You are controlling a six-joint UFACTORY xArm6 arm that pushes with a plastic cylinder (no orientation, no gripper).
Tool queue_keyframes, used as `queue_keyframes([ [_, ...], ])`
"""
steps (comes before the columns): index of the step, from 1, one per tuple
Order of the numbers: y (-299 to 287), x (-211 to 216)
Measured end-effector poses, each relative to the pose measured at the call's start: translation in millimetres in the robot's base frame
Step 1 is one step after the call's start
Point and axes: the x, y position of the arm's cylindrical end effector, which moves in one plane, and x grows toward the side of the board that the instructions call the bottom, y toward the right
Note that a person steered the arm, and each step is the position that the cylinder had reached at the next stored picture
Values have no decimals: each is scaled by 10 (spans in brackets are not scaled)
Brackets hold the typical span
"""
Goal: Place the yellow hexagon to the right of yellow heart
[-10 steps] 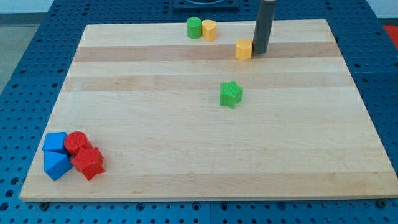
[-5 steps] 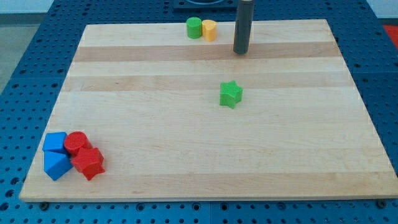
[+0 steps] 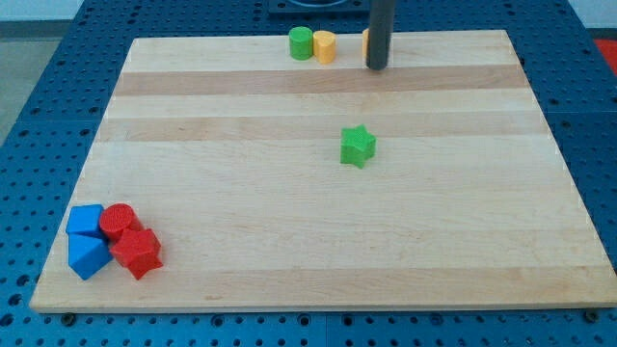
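The yellow heart (image 3: 325, 45) sits near the board's top edge, touching a green cylinder (image 3: 302, 42) on its left. My rod stands just to the heart's right, with my tip (image 3: 376, 67) on the board a little below the heart's level. The yellow hexagon (image 3: 366, 44) shows only as a thin yellow sliver at the rod's left edge, right of the heart with a gap between them. The rest of it is hidden behind the rod.
A green star (image 3: 358, 146) lies mid-board, below my tip. At the bottom left corner is a tight cluster: a blue cube (image 3: 85, 220), a blue wedge-like block (image 3: 87, 255), a red cylinder (image 3: 120, 221) and a red block (image 3: 137, 253). The board's top edge (image 3: 443, 32) is close behind the rod.
My tip moved left onto the yellow hexagon, then toward the view's top. The hexagon went from the tip's left side to near the top edge, mostly hidden behind the rod.
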Motion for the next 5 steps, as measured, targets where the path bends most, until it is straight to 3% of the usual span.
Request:
queue_keyframes([
  [1, 572, -25],
  [2, 1017, -406],
  [3, 1097, -710],
  [5, 662, -761],
])
